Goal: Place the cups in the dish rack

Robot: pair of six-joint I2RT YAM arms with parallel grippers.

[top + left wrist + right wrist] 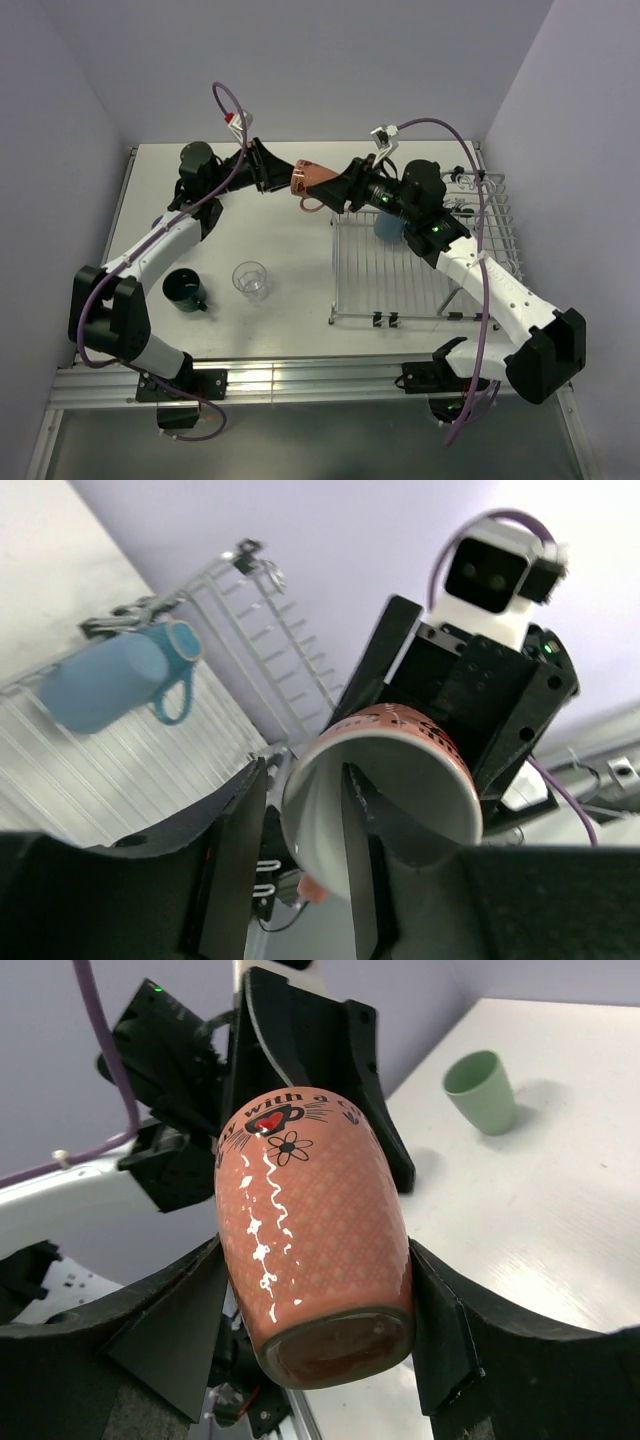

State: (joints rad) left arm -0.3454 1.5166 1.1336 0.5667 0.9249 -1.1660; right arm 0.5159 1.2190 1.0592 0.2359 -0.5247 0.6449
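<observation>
- Pale lilac walls close in a white desk (290,240). Above it, in the upper centre of the overhead view, hangs the orange mug (312,180), clear of the surface and near the rack's upper left corner.
- It lies on its side: glossy salmon with a fine dotted pattern, a white squiggle, a small heart and flower, dark lettering near the rim, and a white inside.
- Right gripper (315,1260): the jaws clamp the mug's flanks near its base, so this arm bears it, probably because the rack lies within its reach.
- Left gripper (300,780): the jaws straddle the rim, one finger inside and one outside, with a gap to the wall. They look released, which suggests a handover.
- Dish rack (400,270), centre right, holds a light blue mug (388,228) lying on its bars.
- Lower left on the desk stand a dark green mug (185,290) and a glass tumbler (250,280), not yet loaded.
</observation>
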